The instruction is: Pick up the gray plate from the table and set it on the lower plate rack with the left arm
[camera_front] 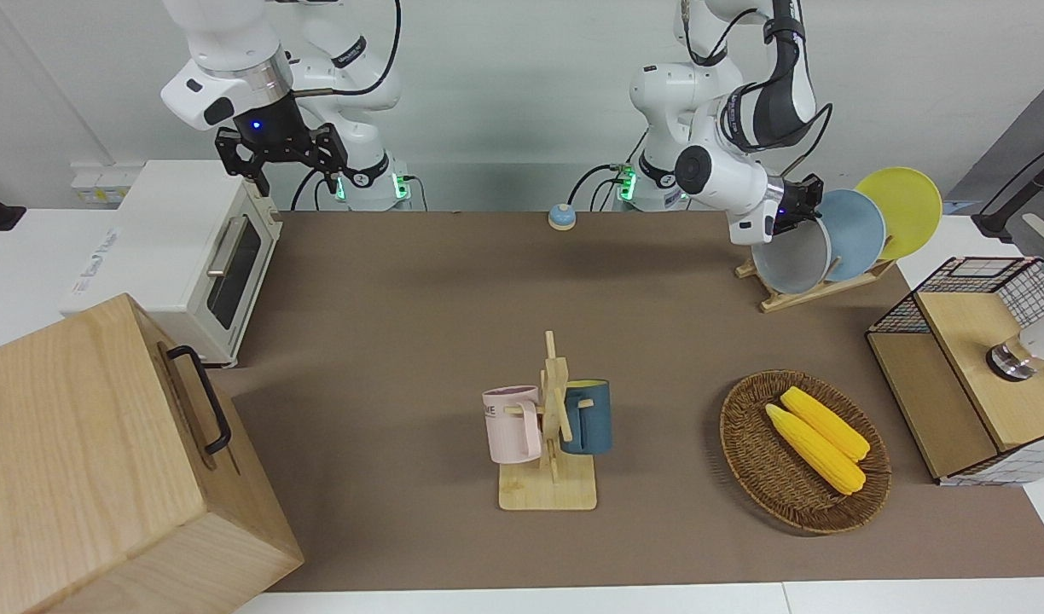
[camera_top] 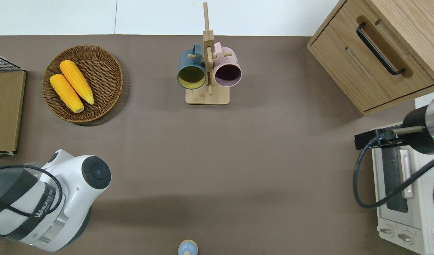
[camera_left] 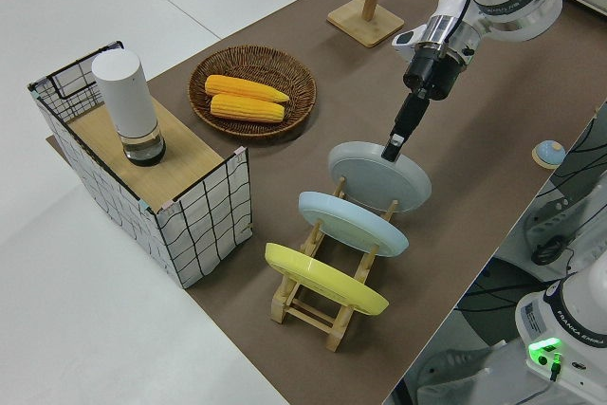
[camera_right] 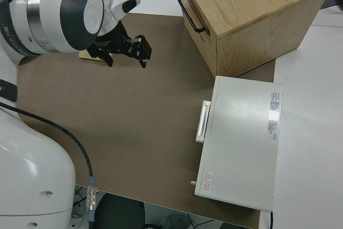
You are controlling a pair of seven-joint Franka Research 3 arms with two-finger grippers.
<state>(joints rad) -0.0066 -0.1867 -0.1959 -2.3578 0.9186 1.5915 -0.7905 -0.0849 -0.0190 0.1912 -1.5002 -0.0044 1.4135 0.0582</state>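
Observation:
The gray plate (camera_front: 791, 260) stands tilted in the lowest slot of the light-wood plate rack (camera_front: 816, 290), at the left arm's end of the table (camera_front: 420, 324), close to the robots. It also shows in the left side view (camera_left: 379, 177). My left gripper (camera_left: 392, 147) is shut on the plate's upper rim; in the front view the gripper (camera_front: 805, 215) sits at the plate's top edge. In the overhead view the left arm (camera_top: 43, 202) hides plate and rack. The right arm is parked, its gripper (camera_front: 283, 162) open and empty.
A sky-blue plate (camera_front: 853, 232) and a yellow plate (camera_front: 901, 209) fill the rack's higher slots. A wicker basket (camera_front: 803, 452) with two corn cobs, a wire crate (camera_front: 970, 367), a mug tree (camera_front: 549, 443), a toaster oven (camera_front: 181, 256) and a wooden cabinet (camera_front: 104, 460) stand around.

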